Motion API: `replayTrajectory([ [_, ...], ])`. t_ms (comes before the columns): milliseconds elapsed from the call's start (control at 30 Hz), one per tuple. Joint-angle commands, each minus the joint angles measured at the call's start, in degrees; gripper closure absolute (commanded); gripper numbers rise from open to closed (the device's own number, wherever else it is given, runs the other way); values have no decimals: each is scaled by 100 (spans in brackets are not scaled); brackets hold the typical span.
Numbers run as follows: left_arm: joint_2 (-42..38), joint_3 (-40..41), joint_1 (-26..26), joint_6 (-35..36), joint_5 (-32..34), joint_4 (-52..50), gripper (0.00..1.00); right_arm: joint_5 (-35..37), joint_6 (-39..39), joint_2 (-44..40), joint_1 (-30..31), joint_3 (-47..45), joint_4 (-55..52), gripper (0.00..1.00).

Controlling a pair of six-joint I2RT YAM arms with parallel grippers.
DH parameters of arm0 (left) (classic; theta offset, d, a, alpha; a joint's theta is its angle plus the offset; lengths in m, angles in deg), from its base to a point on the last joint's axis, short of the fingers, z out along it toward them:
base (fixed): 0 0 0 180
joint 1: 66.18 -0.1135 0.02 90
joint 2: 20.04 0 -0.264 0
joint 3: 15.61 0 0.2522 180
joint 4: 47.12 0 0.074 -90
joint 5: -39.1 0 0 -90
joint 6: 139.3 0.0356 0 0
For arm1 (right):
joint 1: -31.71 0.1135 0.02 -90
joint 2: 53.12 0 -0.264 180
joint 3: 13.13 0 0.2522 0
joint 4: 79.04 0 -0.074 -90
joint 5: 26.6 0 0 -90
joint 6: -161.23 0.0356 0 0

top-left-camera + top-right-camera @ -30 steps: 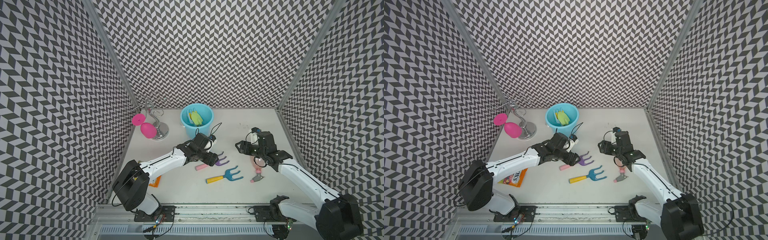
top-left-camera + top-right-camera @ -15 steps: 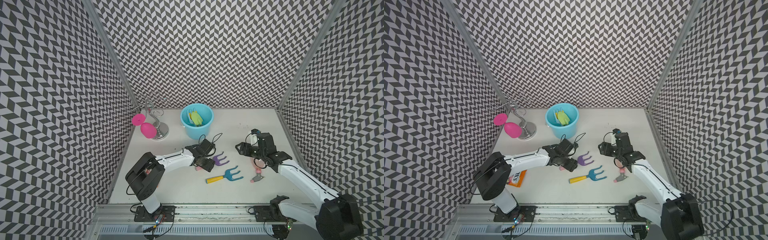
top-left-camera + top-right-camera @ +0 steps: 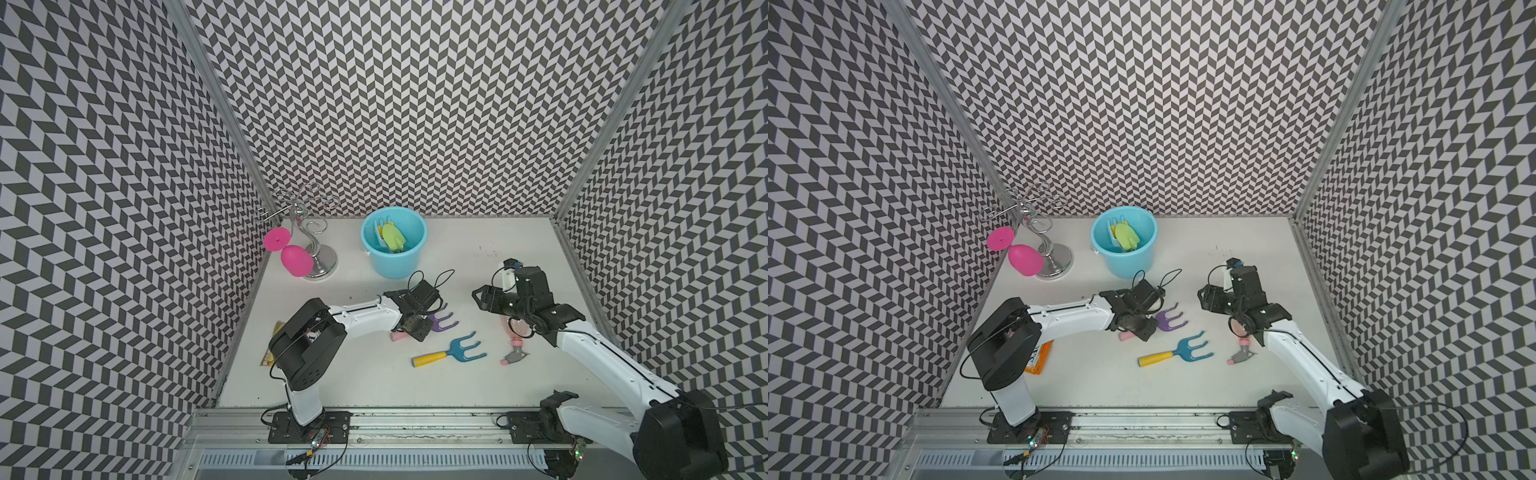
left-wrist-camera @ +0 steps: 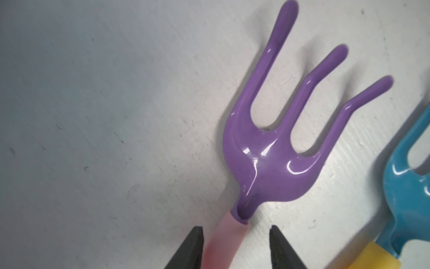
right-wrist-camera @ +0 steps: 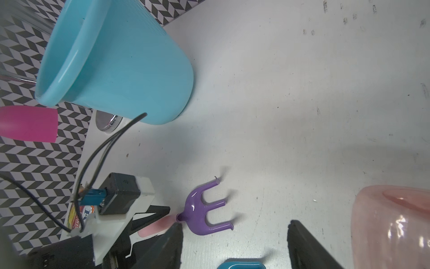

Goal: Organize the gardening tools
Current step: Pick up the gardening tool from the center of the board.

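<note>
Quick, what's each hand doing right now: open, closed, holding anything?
Left hand: open, jaws either side of the purple fork handle, not yet clamped.
Right hand: open, holding nothing.

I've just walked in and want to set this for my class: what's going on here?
The left gripper sits at the table, jaws either side of the pink handle of the purple fork, not yet clamped. The right gripper hangs open near the pink spray bottle, holding nothing. The blue fork lies loose on the table; the green trowel is already in the bucket.
</note>
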Motion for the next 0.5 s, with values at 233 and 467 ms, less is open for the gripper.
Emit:
replayTrajectory([
  [233,286,-249,195,100,351,-71,66,99,10,-97,-16,-46,156,28],
  [467,355,-340,242,205,571,-18,72,88,19,-63,-16,-6,156,28],
])
